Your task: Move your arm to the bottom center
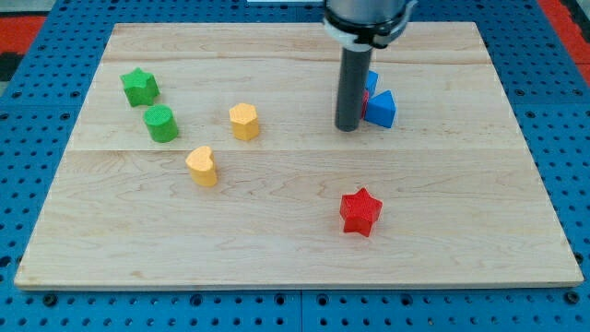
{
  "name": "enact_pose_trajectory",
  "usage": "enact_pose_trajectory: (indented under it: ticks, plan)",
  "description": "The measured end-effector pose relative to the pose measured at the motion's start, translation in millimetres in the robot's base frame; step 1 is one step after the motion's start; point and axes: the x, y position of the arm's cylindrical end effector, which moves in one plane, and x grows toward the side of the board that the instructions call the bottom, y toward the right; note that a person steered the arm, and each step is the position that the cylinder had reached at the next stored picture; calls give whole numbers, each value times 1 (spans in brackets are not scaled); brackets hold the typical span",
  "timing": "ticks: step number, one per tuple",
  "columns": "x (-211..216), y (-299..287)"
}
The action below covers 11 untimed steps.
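Observation:
My tip (348,128) rests on the wooden board (277,249) right of centre, in the upper half. It stands just left of a blue block (381,108), and part of a second blue block (371,81) shows behind the rod. A small red piece between them is mostly hidden. A red star (360,211) lies below my tip toward the view's bottom. A yellow hexagon (243,121) is to the tip's left. A yellow heart-like block (202,166) lies lower left of it.
A green star (139,87) and a green round block (161,124) sit near the board's left side. Blue pegboard (37,111) surrounds the board on all sides.

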Motion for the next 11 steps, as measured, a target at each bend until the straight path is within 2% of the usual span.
enact_pose_trajectory:
  ticks: [3,9,11]
  plan:
    - [43,-36]
    - [183,-82]
    - [190,-26]
